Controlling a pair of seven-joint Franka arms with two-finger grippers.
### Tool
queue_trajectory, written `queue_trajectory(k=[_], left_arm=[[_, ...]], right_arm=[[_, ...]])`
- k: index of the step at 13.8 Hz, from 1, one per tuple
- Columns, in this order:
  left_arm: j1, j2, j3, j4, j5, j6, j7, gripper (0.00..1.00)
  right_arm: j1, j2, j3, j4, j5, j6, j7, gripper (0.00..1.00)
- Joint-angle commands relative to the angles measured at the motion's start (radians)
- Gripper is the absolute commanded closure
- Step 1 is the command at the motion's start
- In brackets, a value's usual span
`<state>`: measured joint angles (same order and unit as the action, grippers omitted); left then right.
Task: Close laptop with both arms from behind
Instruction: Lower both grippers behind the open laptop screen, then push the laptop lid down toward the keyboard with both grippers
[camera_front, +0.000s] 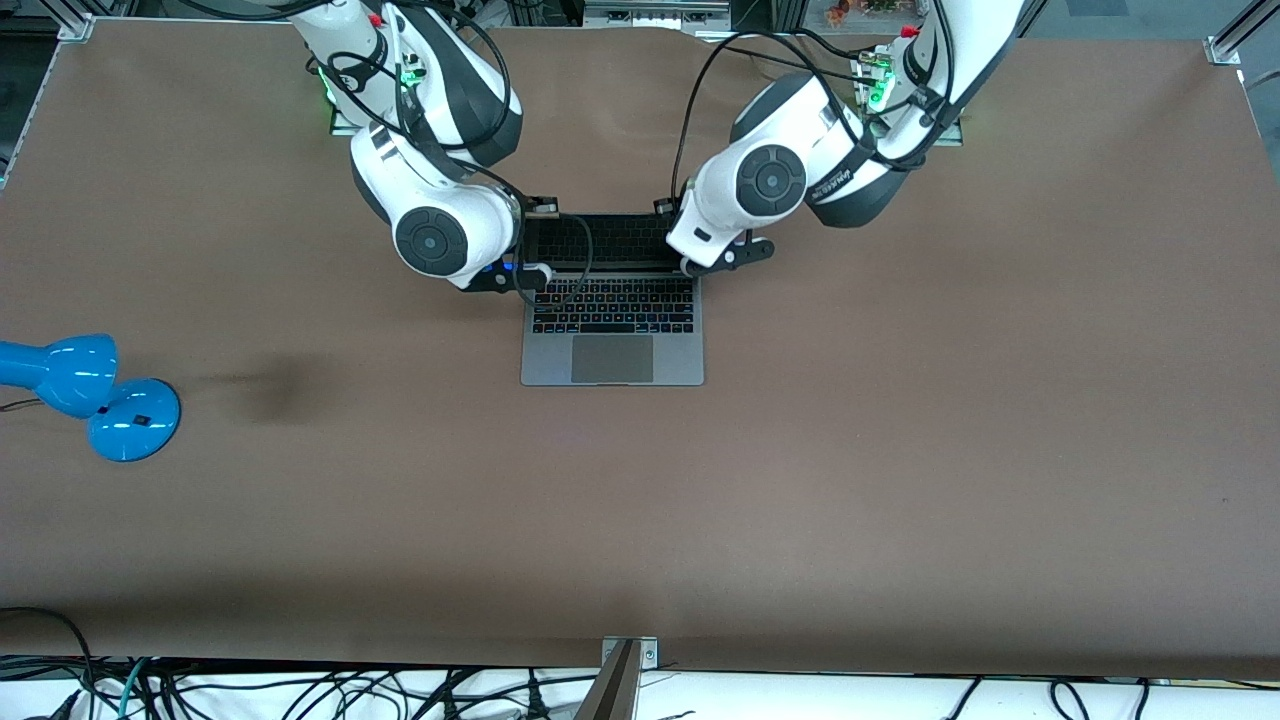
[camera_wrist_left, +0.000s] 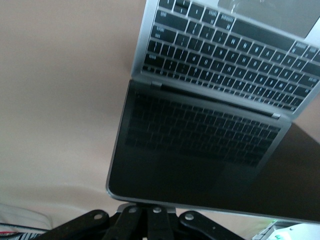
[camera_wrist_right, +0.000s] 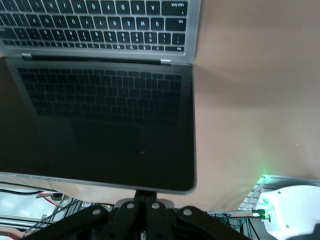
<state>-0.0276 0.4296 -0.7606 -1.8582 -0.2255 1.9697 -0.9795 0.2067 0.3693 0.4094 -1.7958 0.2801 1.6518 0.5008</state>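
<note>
Standing open mid-worktop, laptop has screen tilted back toward robot bases, keyboard toward front camera. Left pincer sits at lid's top edge, at corner toward left arm's end; right pincer at matching corner toward right arm's end. Placement looks meant for even forward push without twisting hinge. Both pincers are shut. Blue desk lamp stands well apart, near right arm's end.
</note>
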Motion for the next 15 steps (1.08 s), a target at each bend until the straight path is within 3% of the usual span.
queue_trajectory(k=[1,10,15], left_arm=[[-0.003,0.060,0.017,0.071,0.034,-0.008,-0.013,1.00],[-0.006,0.176,0.053,0.200,0.120,-0.008,-0.011,1.00],[-0.008,0.218,0.080,0.235,0.121,-0.008,-0.011,1.00]], right_arm=[[-0.009,0.007,0.003,0.016,0.013,0.034,-0.008,0.96],[-0.018,0.048,-0.003,0.062,-0.077,0.141,-0.051,0.96],[-0.020,0.086,-0.047,0.099,-0.078,0.143,-0.116,0.96]])
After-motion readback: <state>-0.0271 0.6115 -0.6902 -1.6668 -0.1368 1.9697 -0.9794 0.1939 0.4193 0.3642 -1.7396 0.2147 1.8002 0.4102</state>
